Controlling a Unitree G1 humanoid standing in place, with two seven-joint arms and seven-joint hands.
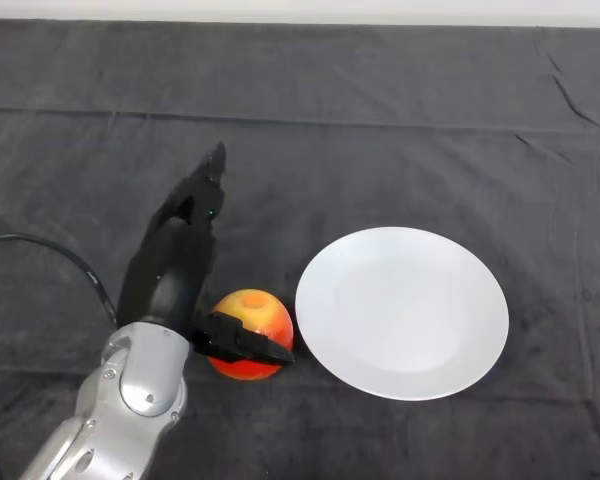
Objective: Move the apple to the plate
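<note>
One round apple (252, 328), no long axis showing, sits on the cloth (400, 120) just left of one empty white plate (402, 312). The left hand (175, 265) lies open, fingers straight, thumb resting across the apple.

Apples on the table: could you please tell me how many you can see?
1. The apple lies on the dark cloth just left of the white plate, partly covered by the robot hand. Nothing suggests another is hidden.
</note>
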